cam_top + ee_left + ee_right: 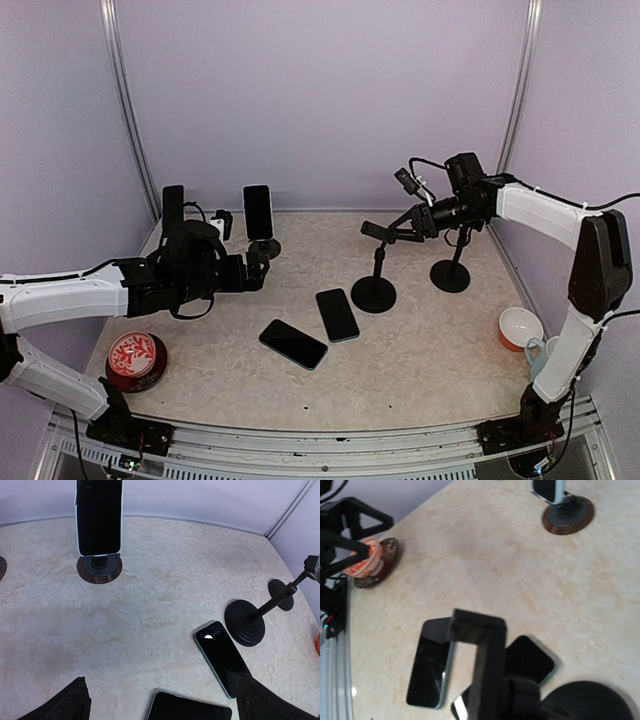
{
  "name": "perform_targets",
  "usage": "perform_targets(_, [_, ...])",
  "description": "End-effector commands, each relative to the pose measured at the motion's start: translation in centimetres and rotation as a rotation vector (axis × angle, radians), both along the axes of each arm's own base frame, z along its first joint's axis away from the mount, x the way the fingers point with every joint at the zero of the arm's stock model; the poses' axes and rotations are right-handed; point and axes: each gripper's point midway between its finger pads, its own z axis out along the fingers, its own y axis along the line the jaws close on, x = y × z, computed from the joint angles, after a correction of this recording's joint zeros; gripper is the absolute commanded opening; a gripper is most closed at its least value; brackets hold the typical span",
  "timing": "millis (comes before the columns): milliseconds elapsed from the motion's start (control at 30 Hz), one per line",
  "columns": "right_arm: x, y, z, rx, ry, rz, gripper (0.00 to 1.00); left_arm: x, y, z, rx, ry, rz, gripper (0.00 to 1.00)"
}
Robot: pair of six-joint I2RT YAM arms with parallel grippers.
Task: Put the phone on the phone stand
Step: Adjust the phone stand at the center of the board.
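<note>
Both lie flat mid-table: the slanted phone (293,343) is nearest your left gripper (262,270), jaws spread wide, with the straighter phone (337,314) just beyond. Your right gripper (410,226) is up at the phone stand (375,270); whether its jaws are spread, I cannot tell.

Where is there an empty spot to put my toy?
Front right, between the two flat phones and the orange cup. Also the back middle, between the mounted phone and the empty stands. Crowded at the centre.
</note>
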Motion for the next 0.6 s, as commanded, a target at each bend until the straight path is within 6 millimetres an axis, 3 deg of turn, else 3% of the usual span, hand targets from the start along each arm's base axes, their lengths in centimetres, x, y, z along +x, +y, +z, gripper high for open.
perform_targets(0, [0.3, -0.7, 2.6, -0.023, -0.083, -0.064, 0.6, 0.1, -0.7, 0.3, -0.023, -0.009, -0.017, 0.99])
perform_targets(167, [0.5, -1.2, 2.6, -0.09, -0.076, -0.162, 0.63, 0.2, -1.0, 0.1, -0.027, -0.006, -0.023, 0.99])
perform_targets(433, [-1.2, 0.0, 5.1, -0.116, -0.108, -0.299, 0.68, 0.3, -1.2, -0.1, -0.03, -0.002, -0.027, 0.99])
perform_targets(567, [-1.3, -0.9, 5.5, -0.168, -0.134, -0.451, 0.68, 0.3, -1.3, -0.4, -0.03, 0.002, -0.029, 0.99])
